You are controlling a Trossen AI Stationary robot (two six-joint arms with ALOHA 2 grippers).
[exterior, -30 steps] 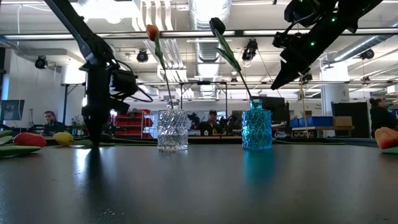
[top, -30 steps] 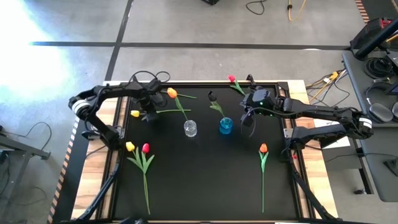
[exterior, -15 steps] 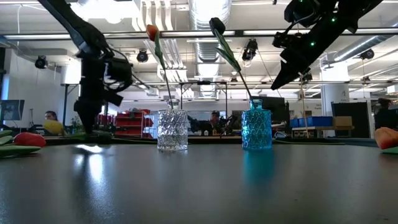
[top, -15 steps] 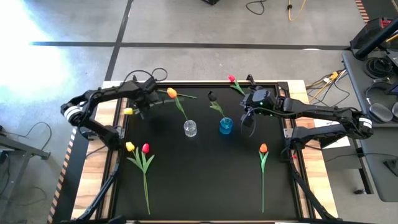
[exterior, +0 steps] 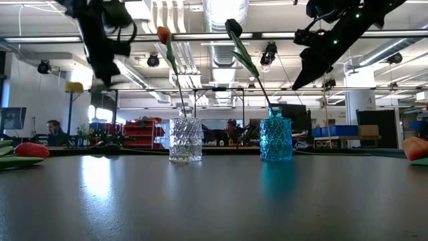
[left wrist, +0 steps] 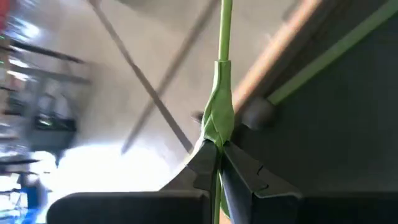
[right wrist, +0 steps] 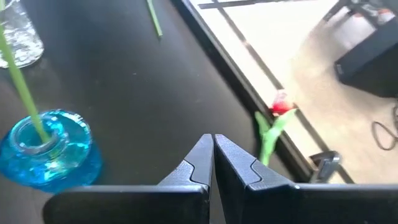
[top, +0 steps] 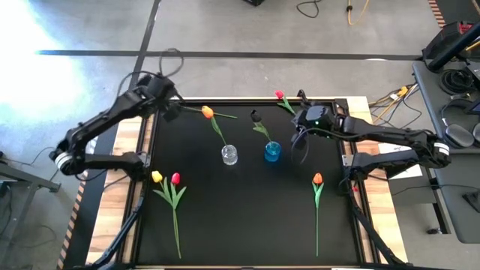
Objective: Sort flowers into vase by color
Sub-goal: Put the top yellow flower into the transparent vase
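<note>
My left gripper (left wrist: 217, 149) is high over the table's far left corner, shut on a yellow tulip. The tulip's head (exterior: 73, 87) shows raised in the low view. A clear vase (top: 229, 155) holds an orange tulip (top: 208, 112), and a blue vase (top: 272, 151) holds a dark-headed flower (top: 255, 116). My right gripper (right wrist: 213, 142) hangs shut and empty, above the table just right of the blue vase. Lying flat on the table are a red tulip (top: 279, 95) at the far edge, an orange tulip (top: 317, 178) at the right, and a yellow (top: 157, 177) and a red tulip (top: 175, 178) at the near left. My left gripper pinches the yellow tulip's thin green stem (left wrist: 218, 134) between its two fingers, just below the wrapped leaves. The fingers lie along the stem, which runs straight out past their tips. The flower is lifted clear of the table.
The black mat has wooden strips (top: 124, 142) along its left and right sides. The near middle of the mat (top: 247, 217) is bare. People and shelves show in the room beyond the table's far edge.
My left gripper has taken hold of the yellow tulip that lay at the far left of the mat. It has risen with it and gone toward the table's far left corner. The tulip is now lifted clear, its head high above the table.
</note>
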